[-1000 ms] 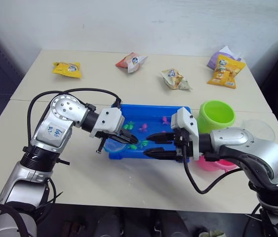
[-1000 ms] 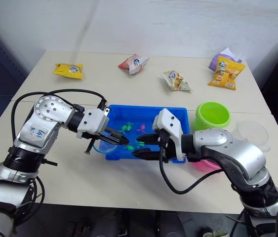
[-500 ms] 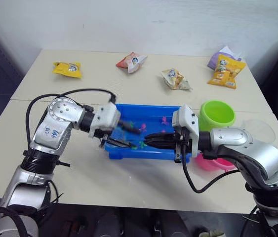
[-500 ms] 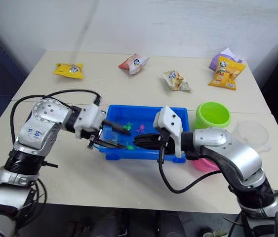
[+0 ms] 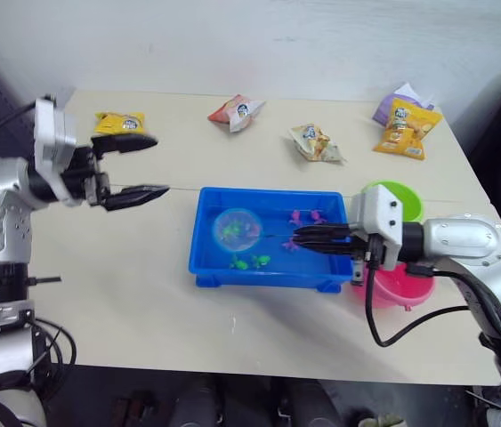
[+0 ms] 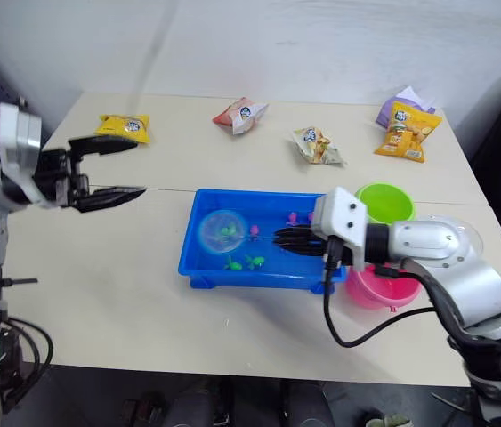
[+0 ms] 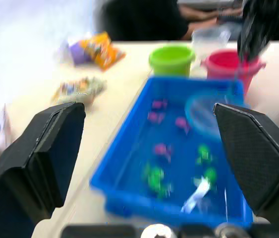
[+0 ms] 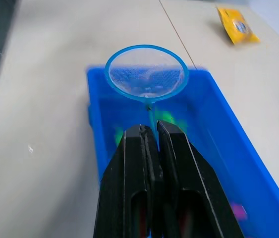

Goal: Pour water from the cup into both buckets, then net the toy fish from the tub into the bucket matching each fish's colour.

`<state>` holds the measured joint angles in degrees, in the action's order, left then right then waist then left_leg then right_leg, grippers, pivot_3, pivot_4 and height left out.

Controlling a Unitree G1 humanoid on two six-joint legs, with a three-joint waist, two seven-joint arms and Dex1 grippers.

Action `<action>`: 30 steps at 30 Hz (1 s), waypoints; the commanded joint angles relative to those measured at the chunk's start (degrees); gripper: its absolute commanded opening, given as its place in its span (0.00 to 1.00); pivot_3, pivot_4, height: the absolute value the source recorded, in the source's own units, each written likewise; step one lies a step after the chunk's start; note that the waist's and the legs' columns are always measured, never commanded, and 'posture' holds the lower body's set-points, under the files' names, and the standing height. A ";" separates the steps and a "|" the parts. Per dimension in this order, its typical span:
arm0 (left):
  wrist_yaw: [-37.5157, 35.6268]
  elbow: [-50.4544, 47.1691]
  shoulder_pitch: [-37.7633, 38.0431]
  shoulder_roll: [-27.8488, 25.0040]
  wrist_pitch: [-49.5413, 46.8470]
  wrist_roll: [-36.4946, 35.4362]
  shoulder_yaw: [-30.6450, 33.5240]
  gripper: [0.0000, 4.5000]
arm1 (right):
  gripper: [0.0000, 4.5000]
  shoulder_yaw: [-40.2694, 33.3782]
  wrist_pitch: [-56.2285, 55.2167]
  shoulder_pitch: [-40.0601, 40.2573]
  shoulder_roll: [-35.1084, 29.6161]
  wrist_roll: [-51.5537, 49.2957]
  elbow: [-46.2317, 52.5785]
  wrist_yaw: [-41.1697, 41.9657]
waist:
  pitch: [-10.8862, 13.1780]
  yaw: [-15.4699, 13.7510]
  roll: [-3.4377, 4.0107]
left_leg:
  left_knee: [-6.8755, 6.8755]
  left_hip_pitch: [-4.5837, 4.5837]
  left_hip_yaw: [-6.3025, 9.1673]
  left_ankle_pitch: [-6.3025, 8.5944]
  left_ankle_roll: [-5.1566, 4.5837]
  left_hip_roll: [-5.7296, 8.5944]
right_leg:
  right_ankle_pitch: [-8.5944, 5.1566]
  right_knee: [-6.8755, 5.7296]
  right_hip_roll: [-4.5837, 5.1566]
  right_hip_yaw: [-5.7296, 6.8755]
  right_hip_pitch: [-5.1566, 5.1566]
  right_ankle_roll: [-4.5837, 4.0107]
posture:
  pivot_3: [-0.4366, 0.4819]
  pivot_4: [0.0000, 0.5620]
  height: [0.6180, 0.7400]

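- Right hand (image 5: 308, 238) pinches the blue-rimmed round net's (image 5: 237, 229) thin handle, hoop over the shallow bright blue plastic tub (image 5: 210, 267).
- Tiny green and pink plastic fish (image 5: 252, 261) lie in the tub (netting unfinished).
- Left hand (image 5: 139, 166), spread and empty, hovers well left of the tub.

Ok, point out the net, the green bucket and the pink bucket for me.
net (image 8: 146, 74): right wrist view, mesh inside the hoop.
green bucket (image 6: 385, 201): right eye view, inside of the bucket.
pink bucket (image 6: 372, 286): right eye view, inner wall.

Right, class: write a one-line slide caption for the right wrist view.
Right gripper shut on the thin handle of the round blue-rimmed hand net, held over the bright blue rectangular plastic tub.
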<state>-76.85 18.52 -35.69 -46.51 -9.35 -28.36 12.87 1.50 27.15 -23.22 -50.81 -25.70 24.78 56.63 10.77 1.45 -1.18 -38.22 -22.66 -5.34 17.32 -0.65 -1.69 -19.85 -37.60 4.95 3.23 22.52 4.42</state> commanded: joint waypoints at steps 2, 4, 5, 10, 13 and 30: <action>0.59 -6.07 8.11 -0.49 0.56 0.23 0.81 0.99 | 0.00 -4.07 -2.01 1.84 -5.60 4.69 -1.36 0.52 | 0.00 0.02 0.00 | 0.02 0.00 0.02 0.01 -0.01 0.00 | 0.00 0.00 0.03 -0.01 0.01 0.00 | 0.48 0.27 0.98; 2.79 -9.06 10.60 0.84 -0.58 -0.64 1.02 0.99 | 0.00 -5.39 4.40 2.63 -6.13 2.12 -0.85 -1.01 | 0.00 -0.04 -0.02 | 0.03 -0.01 0.03 0.01 -0.01 -0.02 | 0.00 0.01 0.04 -0.02 0.01 0.00 | 0.48 0.27 0.98; 3.57 -10.19 11.41 1.34 -0.94 -0.82 1.03 0.99 | 0.00 -6.19 7.80 2.77 -5.87 0.35 -0.43 -1.95 | 0.00 -0.06 -0.03 | 0.01 -0.01 0.07 0.01 -0.01 -0.03 | 0.00 0.00 0.05 -0.01 0.00 0.00 | 0.48 0.27 0.98; 7.12 -15.94 14.69 4.21 -2.77 -1.46 0.18 0.99 | 0.00 -11.77 33.83 0.75 1.94 -14.69 2.69 -13.11 | -0.01 0.21 -0.03 | 0.05 0.16 0.07 -0.01 0.01 -0.03 | 0.00 -0.02 0.11 -0.06 -0.10 -0.01 | 0.48 0.27 0.98; 8.35 -17.65 14.98 5.19 -3.37 -1.64 -0.01 0.99 | 0.00 -14.22 41.29 0.45 5.80 -16.49 3.36 -20.07 | -0.01 0.24 -0.03 | 0.09 0.21 0.03 -0.03 0.05 -0.03 | -0.02 -0.02 0.11 -0.10 -0.06 -0.04 | 0.48 0.27 0.98; 8.85 -19.43 13.97 7.37 -4.05 -1.23 -3.70 0.99 | 0.00 -22.27 63.93 -3.80 20.86 -17.31 2.96 -41.35 | -0.01 0.22 -0.03 | 0.16 0.23 -0.06 -0.04 0.04 0.02 | -0.02 -0.05 0.11 -0.17 -0.01 -0.05 | 0.48 0.27 0.98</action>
<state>-67.88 0.54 -20.74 -39.05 -13.83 -29.00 8.96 -19.34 89.22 -25.91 -30.48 -43.83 26.65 16.65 10.76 1.67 -1.21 -38.07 -22.44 -5.40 17.28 -0.60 -1.67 -19.87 -37.65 5.06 3.06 22.52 4.37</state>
